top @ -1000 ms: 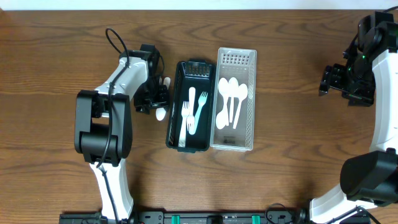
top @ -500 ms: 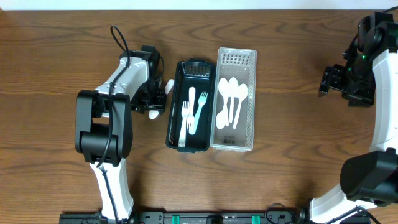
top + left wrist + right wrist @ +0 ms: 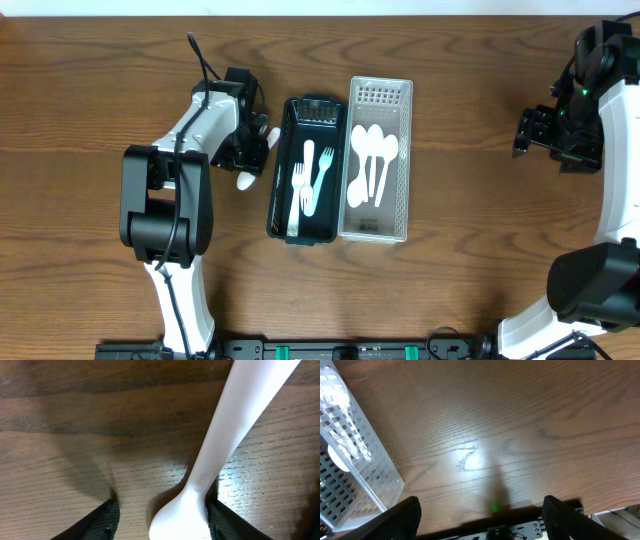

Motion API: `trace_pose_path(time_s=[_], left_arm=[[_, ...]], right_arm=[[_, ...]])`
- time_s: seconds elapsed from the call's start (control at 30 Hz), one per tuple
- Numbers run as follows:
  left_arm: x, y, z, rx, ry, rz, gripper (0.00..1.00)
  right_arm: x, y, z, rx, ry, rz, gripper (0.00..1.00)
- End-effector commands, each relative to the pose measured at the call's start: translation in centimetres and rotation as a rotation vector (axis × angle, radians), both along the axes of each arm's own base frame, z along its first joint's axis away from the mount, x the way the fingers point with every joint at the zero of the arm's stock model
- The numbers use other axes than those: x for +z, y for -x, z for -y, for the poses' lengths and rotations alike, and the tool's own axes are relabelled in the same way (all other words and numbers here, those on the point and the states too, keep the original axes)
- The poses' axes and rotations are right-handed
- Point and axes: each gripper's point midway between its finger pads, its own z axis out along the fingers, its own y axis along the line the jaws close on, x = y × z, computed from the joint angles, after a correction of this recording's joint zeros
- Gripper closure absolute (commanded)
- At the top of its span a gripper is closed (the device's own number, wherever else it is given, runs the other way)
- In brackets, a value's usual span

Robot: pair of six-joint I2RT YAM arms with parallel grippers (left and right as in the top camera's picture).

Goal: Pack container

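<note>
Wooden table (image 3: 100, 80): white spoon (image 3: 235, 445) lies between left gripper's (image 3: 162, 522) parted fingers.

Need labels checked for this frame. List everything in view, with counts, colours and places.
table: one, brown wood, under everything
black container: one, black, centre of the table
forks: about three, white, lying in the black container
basket: one, clear and perforated, right beside the black container
spoons: several, white, lying in the basket; exact count unclear
loose spoon: one, white, on the table beside the black container on the left arm's side, between the left tool's fingers
left tool: one, black, low over the table astride the loose spoon, jaws apart
right tool: one, black, far from the basket near the table's edge, open, nothing in it
</note>
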Motion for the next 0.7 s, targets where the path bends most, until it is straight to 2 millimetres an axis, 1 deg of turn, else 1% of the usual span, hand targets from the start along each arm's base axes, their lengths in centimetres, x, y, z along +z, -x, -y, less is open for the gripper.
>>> trace_pose_path(time_s=[0.0,0.2,0.4,0.53,0.6,0.67], left_arm=[[-1.3,1.0,-1.2,-0.026,-0.062,-0.049,0.46],[-1.3,1.5,-1.2,-0.027,-0.065,-0.072,0.48],[-1.3,1.7,-1.3,-0.027,-0.066,-0.081,0.57],[-1.3,1.8,-1.2,-0.027,-0.059,-0.085,0.58],[-1.3,1.9,-1.1,-0.026,-0.057,-0.087,0.61],[-1.2,2.0,-1.1,-0.026,-0.057,-0.091,0.62]], right_arm=[[0.0,0.0,0.0,0.016,-0.001,-0.004,0.19],[0.0,0.0,0.0,0.017,-0.001,-0.004,0.19],[0.0,0.0,0.0,0.024,-0.001,-0.004,0.19],[0.0,0.0,0.0,0.024,-0.001,-0.004,0.19],[0.0,0.0,0.0,0.029,-0.001,-0.004,0.19],[0.0,0.0,0.0,0.032,0.004,-0.005,0.2]])
